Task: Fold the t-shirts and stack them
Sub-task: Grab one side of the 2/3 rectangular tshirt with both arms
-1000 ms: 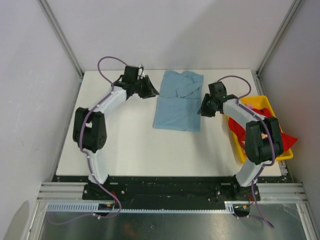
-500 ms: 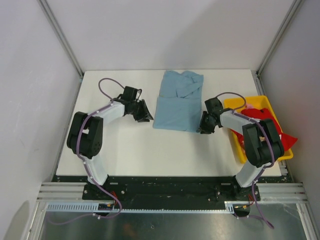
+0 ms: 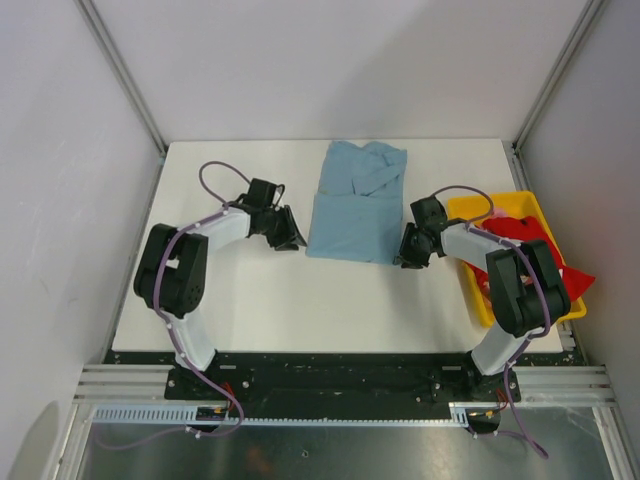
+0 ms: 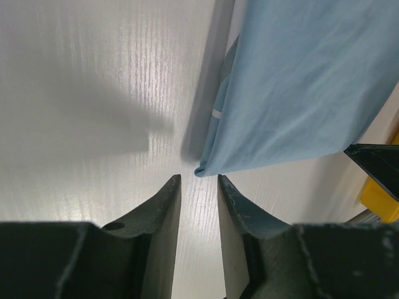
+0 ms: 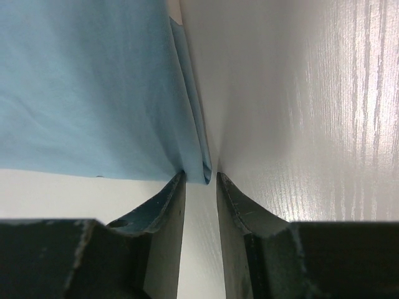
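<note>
A light blue t-shirt (image 3: 355, 205) lies folded into a long strip on the middle of the white table, collar end at the far side. My left gripper (image 3: 298, 238) sits low at its near left corner. In the left wrist view the jaws (image 4: 199, 180) stand a little apart with only table between them, and the shirt's corner (image 4: 203, 169) lies just ahead of the tips. My right gripper (image 3: 402, 256) is at the near right corner. Its jaws (image 5: 201, 177) are slightly apart, and the shirt's folded edge (image 5: 204, 167) sits at their mouth, ungripped. A red t-shirt (image 3: 530, 240) lies in the bin.
A yellow plastic bin (image 3: 520, 200) stands at the table's right edge, close behind the right arm, with red cloth hanging over its outer side. Grey walls and metal frame posts close in the table on the left, far and right sides.
Both grippers have come from beside the shirt's middle down to its near corners. In the last half second they have barely moved.
</note>
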You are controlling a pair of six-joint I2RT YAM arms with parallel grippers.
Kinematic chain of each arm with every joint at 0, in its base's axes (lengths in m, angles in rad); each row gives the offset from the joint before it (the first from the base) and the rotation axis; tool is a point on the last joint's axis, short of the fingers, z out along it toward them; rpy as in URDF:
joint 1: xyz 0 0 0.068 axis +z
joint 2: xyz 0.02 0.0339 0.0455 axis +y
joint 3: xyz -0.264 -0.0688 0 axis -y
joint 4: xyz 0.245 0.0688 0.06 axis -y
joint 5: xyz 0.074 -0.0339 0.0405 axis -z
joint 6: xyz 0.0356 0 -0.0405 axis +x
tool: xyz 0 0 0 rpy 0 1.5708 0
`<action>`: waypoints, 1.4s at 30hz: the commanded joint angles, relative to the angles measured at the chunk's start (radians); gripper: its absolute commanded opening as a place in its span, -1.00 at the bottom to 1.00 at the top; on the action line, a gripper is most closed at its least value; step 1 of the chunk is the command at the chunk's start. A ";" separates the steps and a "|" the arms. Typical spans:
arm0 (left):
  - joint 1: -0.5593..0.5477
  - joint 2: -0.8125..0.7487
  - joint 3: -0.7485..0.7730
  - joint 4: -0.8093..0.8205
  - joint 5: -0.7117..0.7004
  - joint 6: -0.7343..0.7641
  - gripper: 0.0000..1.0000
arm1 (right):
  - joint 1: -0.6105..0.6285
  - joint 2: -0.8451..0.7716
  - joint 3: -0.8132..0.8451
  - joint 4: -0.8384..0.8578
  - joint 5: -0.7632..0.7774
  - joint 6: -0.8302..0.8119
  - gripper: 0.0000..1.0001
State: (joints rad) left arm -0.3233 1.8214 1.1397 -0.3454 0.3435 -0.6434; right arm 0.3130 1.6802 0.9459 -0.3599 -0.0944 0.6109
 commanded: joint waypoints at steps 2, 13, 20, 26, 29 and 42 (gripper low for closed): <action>-0.031 0.004 -0.011 0.035 -0.023 0.010 -0.30 | 0.001 -0.020 -0.012 0.040 0.019 0.021 -0.37; -0.056 0.057 0.006 0.044 -0.071 -0.029 -0.29 | 0.002 -0.005 -0.012 0.045 0.035 0.023 -0.75; -0.067 0.079 0.016 0.045 -0.072 -0.039 -0.30 | 0.002 0.000 -0.012 0.047 0.032 0.023 -0.93; -0.080 0.066 0.001 0.044 -0.073 -0.050 -0.31 | 0.001 -0.003 -0.012 0.047 0.030 0.021 -0.99; -0.085 0.063 -0.008 0.044 -0.079 -0.055 -0.31 | 0.001 -0.004 -0.012 0.046 0.029 0.022 -1.00; -0.102 0.063 -0.021 0.045 -0.115 -0.098 -0.55 | 0.003 -0.009 -0.012 0.042 0.027 0.022 -1.00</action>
State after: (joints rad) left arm -0.4099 1.8835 1.1313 -0.3069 0.2646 -0.7189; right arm 0.3130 1.6802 0.9390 -0.3305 -0.0864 0.6296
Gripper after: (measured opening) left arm 0.264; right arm 0.009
